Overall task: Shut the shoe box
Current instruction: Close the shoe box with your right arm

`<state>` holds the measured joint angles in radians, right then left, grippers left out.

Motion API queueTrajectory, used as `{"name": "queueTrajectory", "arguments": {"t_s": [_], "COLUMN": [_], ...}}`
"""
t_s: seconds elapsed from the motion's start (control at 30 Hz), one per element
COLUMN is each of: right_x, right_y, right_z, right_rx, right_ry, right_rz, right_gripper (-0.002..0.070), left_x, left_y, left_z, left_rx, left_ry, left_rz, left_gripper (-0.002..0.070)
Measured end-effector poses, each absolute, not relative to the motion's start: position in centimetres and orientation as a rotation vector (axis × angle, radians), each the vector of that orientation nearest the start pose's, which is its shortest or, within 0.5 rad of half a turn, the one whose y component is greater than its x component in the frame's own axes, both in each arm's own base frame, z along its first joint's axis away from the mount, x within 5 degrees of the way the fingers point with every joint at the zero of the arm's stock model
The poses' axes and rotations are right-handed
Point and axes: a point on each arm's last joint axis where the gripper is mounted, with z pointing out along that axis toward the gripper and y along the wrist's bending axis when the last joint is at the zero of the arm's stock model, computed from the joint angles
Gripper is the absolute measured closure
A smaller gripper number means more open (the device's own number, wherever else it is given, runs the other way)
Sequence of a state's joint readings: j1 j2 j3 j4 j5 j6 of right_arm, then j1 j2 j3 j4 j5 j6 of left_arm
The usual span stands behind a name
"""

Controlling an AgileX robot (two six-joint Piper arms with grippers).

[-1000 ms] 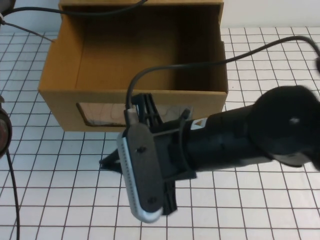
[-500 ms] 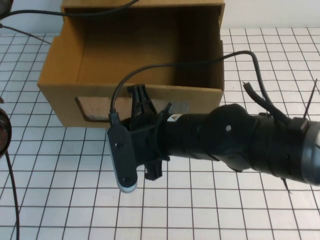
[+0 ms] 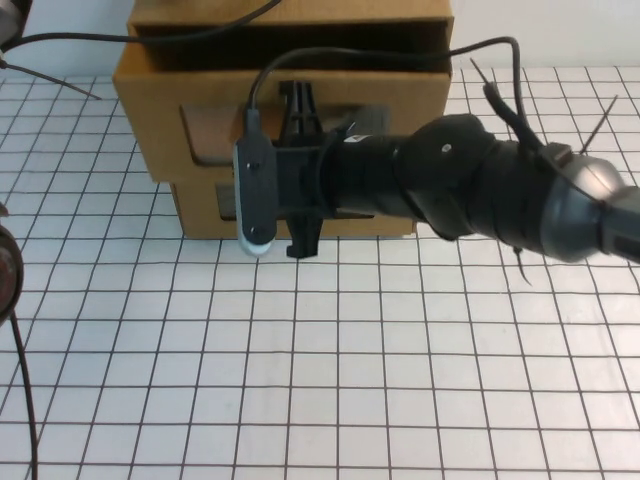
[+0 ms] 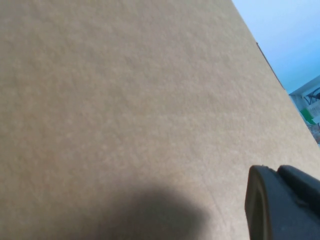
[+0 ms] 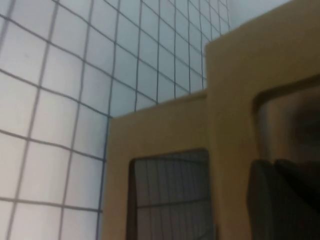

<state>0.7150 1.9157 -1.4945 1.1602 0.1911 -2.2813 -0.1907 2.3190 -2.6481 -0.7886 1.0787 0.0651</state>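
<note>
Shoe box sits at the far centre of the gridded table, a brown cardboard drawer stacked above a similar lower drawer. Its front panel stands slightly proud of the lower drawer's front, and a dark gap shows along its top edge beneath the outer sleeve. A clear window is set in each front panel; both are partly hidden by the arm.

Right gripper reaches in from the right, its black arm lying across both drawer fronts, the tips at the upper panel's window. Whether its fingers are spread or pressed together cannot be told; the wrist camera housing covers them. In the right wrist view one dark finger sits close against the upper drawer's front, beside the window.

Left gripper is seen only in its own wrist view, close against plain cardboard that fills the view. Its finger state cannot be told.

Black cables cross the far left.
</note>
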Motion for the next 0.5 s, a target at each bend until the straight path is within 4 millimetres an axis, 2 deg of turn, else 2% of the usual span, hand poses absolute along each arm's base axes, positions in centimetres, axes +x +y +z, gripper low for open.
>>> {"name": "queueTrajectory", "arguments": {"t_s": [0.17, 0.27, 0.5], "right_x": [37.1, 38.5, 39.1], "right_y": [31.2, 31.2, 31.1], "right_z": [25.8, 25.8, 26.0], "right_rx": [-1.621, -1.591, -1.583], "right_ry": [1.157, 1.166, 1.161], "right_rz": [-0.084, -0.054, -0.015], "right_gripper": [0.0691, 0.0691, 0.0691], "left_x": [48.3, 48.3, 48.3], "left_y": [-15.1, -15.1, -15.1], "left_z": [39.1, 39.1, 39.1], "left_rx": [0.231, 0.232, 0.233], "left_ry": [2.105, 2.102, 2.102], "left_rz": [-1.046, -1.044, -1.044], "left_gripper": [0.0677, 0.0677, 0.0677]}}
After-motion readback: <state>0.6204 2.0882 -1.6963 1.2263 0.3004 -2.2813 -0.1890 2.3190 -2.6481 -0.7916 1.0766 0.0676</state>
